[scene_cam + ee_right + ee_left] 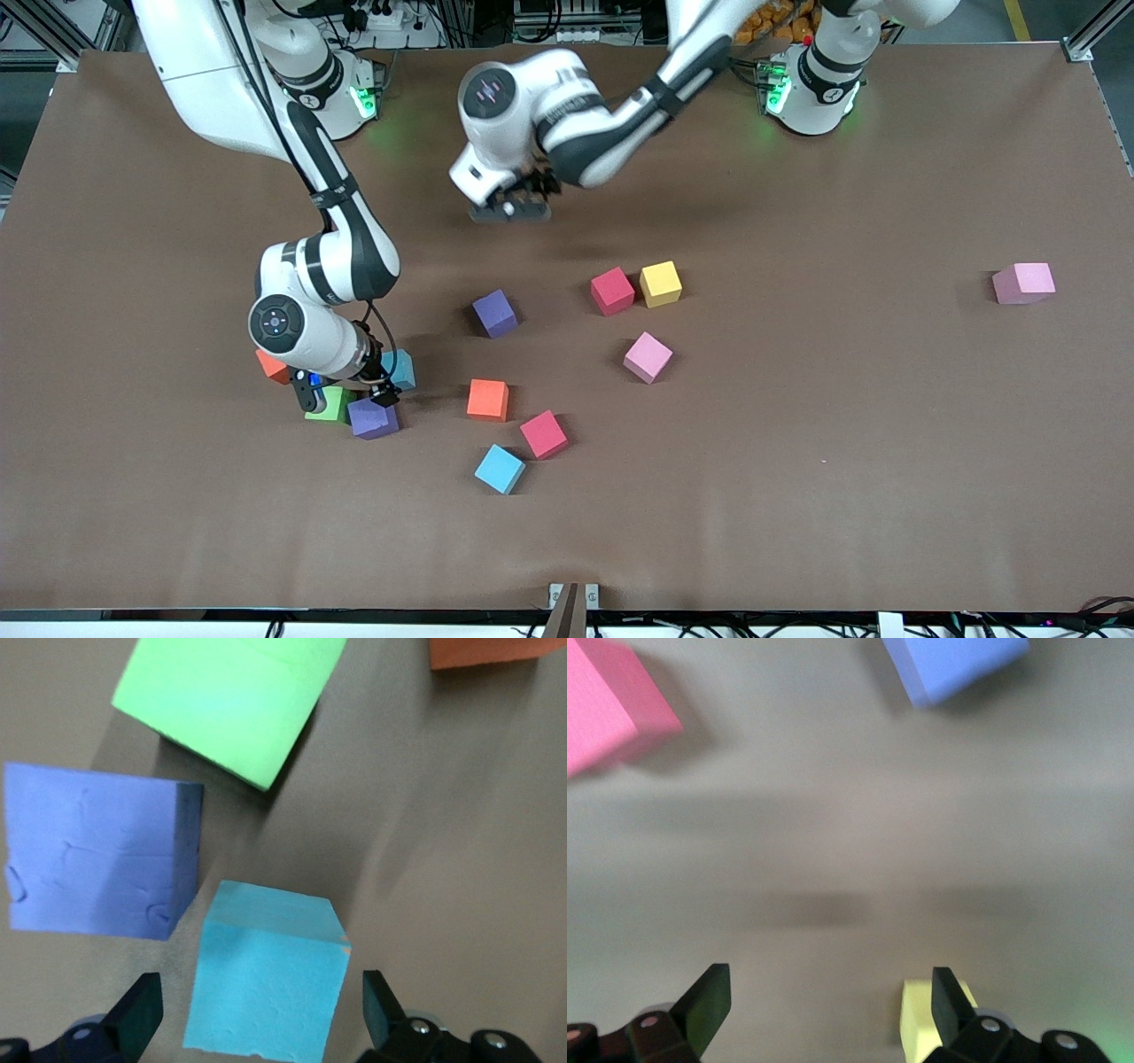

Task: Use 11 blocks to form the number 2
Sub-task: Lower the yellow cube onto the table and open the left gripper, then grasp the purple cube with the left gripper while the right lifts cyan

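Note:
The blocks lie scattered, and no number 2 shows. My right gripper [383, 390] [264, 1010] is open and hangs low over a light blue block [403, 366] [266, 983], which lies between its fingers without touching them. Beside that block are a purple block [373, 419] [97, 855], a green block [328, 405] [226, 704] and an orange-red block [270, 365] [487, 651]. My left gripper [509, 211] [831, 1001] is open and empty over bare table. Its wrist view shows a pink-red block [611, 709], a purple block [957, 665] and a yellow block [917, 1019].
Mid-table lie a purple block [493, 313], an orange one [487, 399], a red one [543, 434] and a light blue one [500, 469]. Red [612, 291], yellow [661, 283] and pink [648, 357] blocks sit close together. A lone pink block [1024, 283] lies toward the left arm's end.

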### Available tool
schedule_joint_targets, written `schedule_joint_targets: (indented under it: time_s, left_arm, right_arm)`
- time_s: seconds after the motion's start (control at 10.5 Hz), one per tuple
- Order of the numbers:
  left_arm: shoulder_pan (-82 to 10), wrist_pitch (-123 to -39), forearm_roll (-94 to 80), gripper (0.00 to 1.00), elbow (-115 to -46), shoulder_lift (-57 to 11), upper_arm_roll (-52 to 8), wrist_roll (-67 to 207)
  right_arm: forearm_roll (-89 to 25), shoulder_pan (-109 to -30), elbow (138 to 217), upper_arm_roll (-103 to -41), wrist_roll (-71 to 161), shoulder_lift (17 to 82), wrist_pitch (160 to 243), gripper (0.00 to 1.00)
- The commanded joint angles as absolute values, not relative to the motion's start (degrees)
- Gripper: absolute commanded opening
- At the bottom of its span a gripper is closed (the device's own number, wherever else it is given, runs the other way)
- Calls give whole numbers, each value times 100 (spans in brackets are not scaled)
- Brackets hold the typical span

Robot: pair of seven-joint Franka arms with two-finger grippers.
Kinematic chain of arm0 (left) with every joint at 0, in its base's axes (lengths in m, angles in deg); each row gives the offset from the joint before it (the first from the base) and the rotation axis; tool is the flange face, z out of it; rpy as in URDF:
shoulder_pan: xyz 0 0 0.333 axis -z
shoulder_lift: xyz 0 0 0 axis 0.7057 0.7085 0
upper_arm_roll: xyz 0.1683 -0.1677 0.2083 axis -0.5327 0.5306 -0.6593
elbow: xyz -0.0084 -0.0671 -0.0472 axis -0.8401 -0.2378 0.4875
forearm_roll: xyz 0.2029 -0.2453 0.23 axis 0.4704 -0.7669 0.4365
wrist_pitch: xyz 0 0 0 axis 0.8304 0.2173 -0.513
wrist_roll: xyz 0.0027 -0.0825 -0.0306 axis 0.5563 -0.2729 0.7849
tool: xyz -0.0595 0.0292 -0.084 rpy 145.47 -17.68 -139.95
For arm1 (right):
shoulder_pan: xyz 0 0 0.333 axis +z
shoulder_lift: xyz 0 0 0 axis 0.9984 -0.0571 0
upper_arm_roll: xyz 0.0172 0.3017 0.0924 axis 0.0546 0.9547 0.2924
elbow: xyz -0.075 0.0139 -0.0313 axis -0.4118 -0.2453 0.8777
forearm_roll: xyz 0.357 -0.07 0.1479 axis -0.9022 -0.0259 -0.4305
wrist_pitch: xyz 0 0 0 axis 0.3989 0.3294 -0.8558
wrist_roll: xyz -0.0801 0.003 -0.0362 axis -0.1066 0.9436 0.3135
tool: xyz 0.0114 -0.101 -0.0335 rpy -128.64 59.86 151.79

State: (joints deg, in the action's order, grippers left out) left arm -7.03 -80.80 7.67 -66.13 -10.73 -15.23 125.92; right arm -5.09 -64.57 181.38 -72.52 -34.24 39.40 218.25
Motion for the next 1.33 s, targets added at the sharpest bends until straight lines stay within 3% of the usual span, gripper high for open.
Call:
schedule_joint_targets:
  time_s: [0.0, 0.1, 0.19, 0.57, 1.05, 1.24]
  left_arm:
    - [-814, -8589, 855, 100, -6762, -1001, -1833, 12500]
    - [-823, -8844, 863, 100, -6754, -869, -2018, 12325]
    - [-736, -9064, 898, 100, -6484, -633, -2255, 12211]
    - [-533, -10207, 838, 100, -5771, -25, -2916, 12314]
    - [178, -9787, 424, 100, -5216, 301, -3277, 13499]
    - [248, -9787, 424, 100, -4875, 520, -3277, 13545]
  right_arm:
    - [-534, -6379, 18165, -7276, -3531, 3898, 21848, 100]
    - [-525, -6388, 18174, -7276, -3496, 3855, 21830, 67]
    - [-525, -6449, 18166, -7276, -3443, 3863, 21795, 1]
    - [-525, -6467, 18567, -7276, -3311, 4353, 21470, 0]
    - [-560, -5933, 20588, -7249, -3818, 6013, 21496, 0]
    - [-560, -5397, 20968, -7249, -4792, 6288, 21505, 0]
